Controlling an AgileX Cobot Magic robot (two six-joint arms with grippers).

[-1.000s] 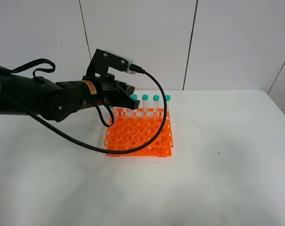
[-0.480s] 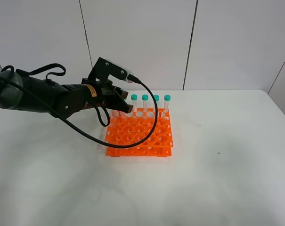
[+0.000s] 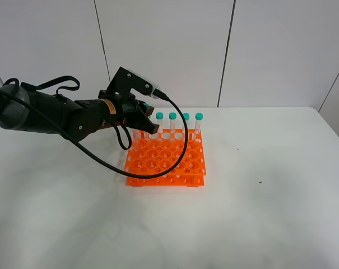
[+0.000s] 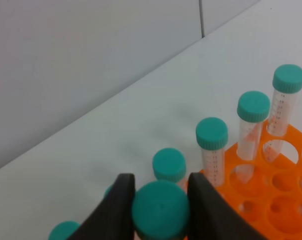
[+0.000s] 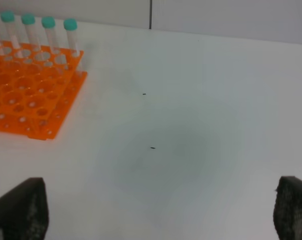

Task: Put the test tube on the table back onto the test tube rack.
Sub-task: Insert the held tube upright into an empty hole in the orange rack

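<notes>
In the left wrist view my left gripper (image 4: 160, 187) is shut on the teal cap of the test tube (image 4: 160, 212), one black finger on each side. The tube's body is hidden below the cap. Several other teal-capped tubes (image 4: 211, 135) stand in the back row of the orange test tube rack (image 4: 278, 200). In the exterior high view the left gripper (image 3: 144, 121) hangs over the rack's (image 3: 165, 161) back-left corner, beside the standing tubes (image 3: 172, 116). My right gripper (image 5: 155, 210) is open and empty over the white table (image 5: 190, 125), away from the rack (image 5: 31, 95).
The white table (image 3: 270, 213) extends widely to the right and front of the rack. The left arm's black cable (image 3: 183, 140) loops over the rack. A white panelled wall (image 3: 169, 50) stands behind the table.
My left arm has dropped and drawn back toward the rack's back-left corner, still holding the tube. Over the last half second it has barely moved.
</notes>
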